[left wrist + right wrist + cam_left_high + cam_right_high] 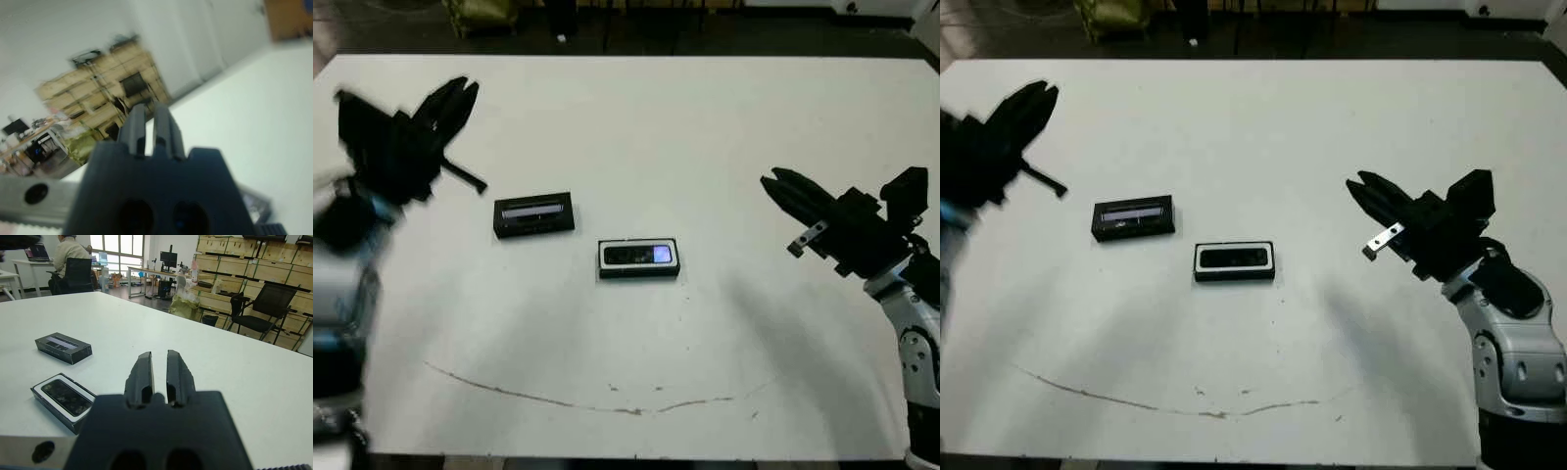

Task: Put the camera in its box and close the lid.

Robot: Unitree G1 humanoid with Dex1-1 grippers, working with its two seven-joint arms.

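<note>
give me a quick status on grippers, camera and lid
Both grippers empty, clear of items. Slim black camera lies in white-lined box. Flat black lid beside it, off. Nothing blocking.

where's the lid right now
In the left eye view the lid lies flat on the white table, left of centre, just beyond and to the robot's left of the box that already holds the camera; neither end effector touches it.

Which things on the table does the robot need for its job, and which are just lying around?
Needed:
- camera, already lying in the box
- box
- lid, beside the box, not on it yet

Just there:
- thin dark scratch line on the table
</note>
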